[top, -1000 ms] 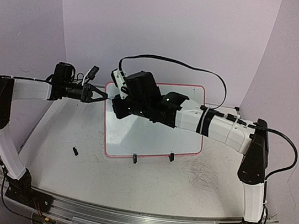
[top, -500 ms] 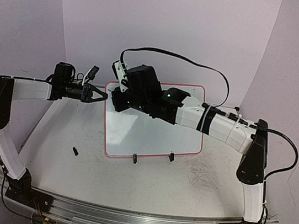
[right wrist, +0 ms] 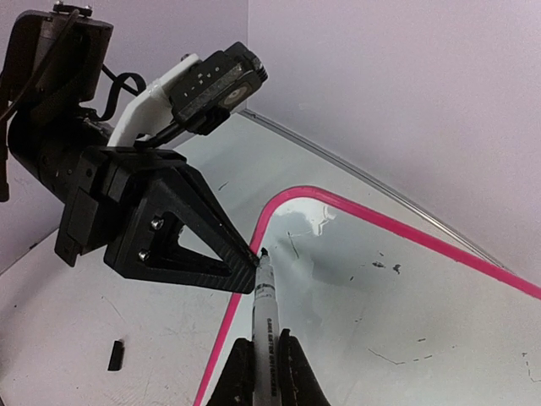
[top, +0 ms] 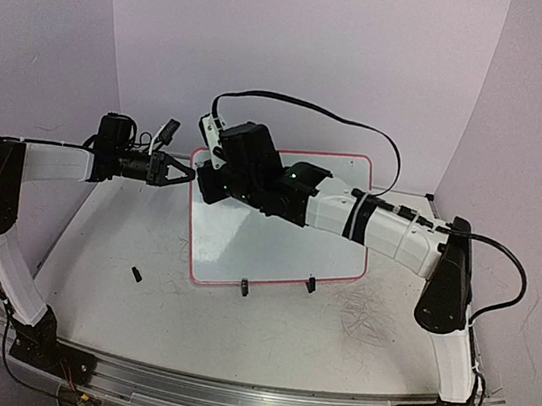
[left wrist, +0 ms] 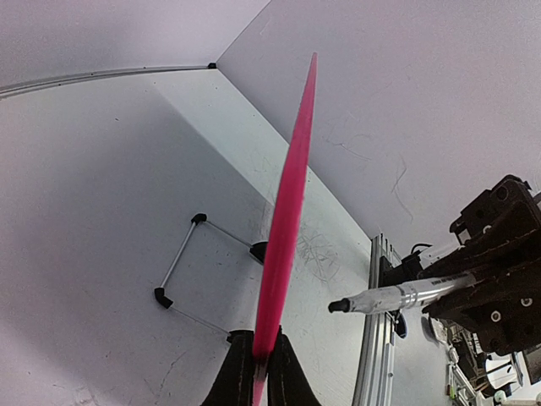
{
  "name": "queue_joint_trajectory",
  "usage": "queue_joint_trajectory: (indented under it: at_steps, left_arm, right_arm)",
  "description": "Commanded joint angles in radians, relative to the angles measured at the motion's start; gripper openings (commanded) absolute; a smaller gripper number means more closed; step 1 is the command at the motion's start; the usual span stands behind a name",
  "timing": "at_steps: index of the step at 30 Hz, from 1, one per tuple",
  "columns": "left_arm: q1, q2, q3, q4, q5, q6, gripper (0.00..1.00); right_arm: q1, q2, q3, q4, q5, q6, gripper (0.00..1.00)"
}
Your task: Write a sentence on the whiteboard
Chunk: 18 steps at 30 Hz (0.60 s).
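Left gripper [top: 190,174] pinches the whiteboard [top: 284,250] at its upper-left rim; board stands on the table [top: 115,232]. Right gripper [right wrist: 266,355] clamps the marker [right wrist: 265,313], tip just beside the left gripper. Start your stroke there and you may snag it or slip off the rim.

**Whiteboard [top: 274,252], propped on the tabletop [top: 232,334]**

Small rectangular white board with a thin red-pink rim and rounded corners. The near edge rests on two black clip feet [top: 244,286]. A wire stand [left wrist: 180,256] sits behind it, and the face is tilted back. The visible face shows a few small dark specks and faint smudges. The upper-left rim is clamped between the jaws of the left gripper [top: 186,173].
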Motion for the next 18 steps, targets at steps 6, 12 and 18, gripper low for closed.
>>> queue_joint_trajectory:
  at_steps: [6, 12, 18]
  left_arm:
    - [-0.003, -0.043, 0.011, 0.016, 0.026, -0.020, 0.00]
    - [-0.003, -0.046, 0.010, 0.018, 0.028, -0.020, 0.00]
    - [-0.004, -0.047, 0.011, 0.018, 0.030, -0.020, 0.00]
  right_arm:
    - [0.006, 0.033, 0.073, 0.025, 0.036, -0.015, 0.00]
    - [0.006, 0.046, 0.079, 0.020, 0.055, -0.012, 0.00]
    - [0.005, 0.055, 0.079, 0.011, 0.073, -0.005, 0.00]
